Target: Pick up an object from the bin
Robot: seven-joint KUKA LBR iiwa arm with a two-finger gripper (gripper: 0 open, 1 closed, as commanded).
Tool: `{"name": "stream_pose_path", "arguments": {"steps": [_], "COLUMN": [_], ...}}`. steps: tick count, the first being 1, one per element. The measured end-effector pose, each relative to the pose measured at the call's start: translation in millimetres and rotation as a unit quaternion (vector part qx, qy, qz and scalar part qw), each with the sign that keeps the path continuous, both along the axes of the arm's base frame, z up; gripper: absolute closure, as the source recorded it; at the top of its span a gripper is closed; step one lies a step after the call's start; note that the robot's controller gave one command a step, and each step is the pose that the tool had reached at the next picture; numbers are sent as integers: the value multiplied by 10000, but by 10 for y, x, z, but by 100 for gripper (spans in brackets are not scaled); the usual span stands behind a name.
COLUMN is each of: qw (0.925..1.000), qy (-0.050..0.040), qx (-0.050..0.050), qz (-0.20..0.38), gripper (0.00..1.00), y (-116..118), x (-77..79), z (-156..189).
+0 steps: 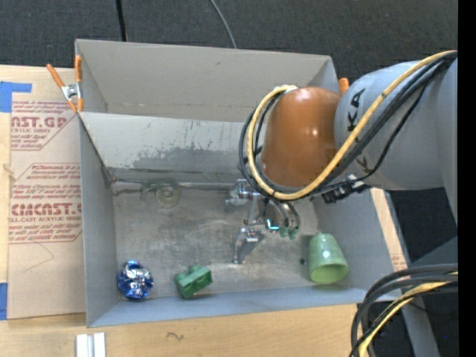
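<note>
My gripper (241, 220) hangs under the orange cover over the middle of the bin floor, right of centre. Its two metal fingers (244, 244) stand apart, open, with nothing between them, and bare floor lies below. A pale green cup (326, 259) lies on its side just right of the gripper, near the front right corner. A small green block (193, 280) rests by the front wall, left of and below the lower fingertip. A shiny blue ball (134, 280) sits in the front left corner, well away from the gripper.
The arm and its looped cables cover the bin's right side. The back wall slopes down to the floor behind the gripper. The three loose things all lie along the front wall.
</note>
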State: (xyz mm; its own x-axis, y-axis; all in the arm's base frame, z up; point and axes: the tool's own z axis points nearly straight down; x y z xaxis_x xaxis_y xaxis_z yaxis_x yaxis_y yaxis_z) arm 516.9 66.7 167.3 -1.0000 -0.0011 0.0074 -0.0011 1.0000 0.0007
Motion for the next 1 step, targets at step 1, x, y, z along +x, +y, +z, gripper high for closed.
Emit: {"name": "stream_pose_path", "arguments": {"steps": [1], "qw": [9944], "qy": [-20], "qx": [7], "qz": [1057], "gripper": [0], "y": [454], "x": [-371], "z": [-319]}}
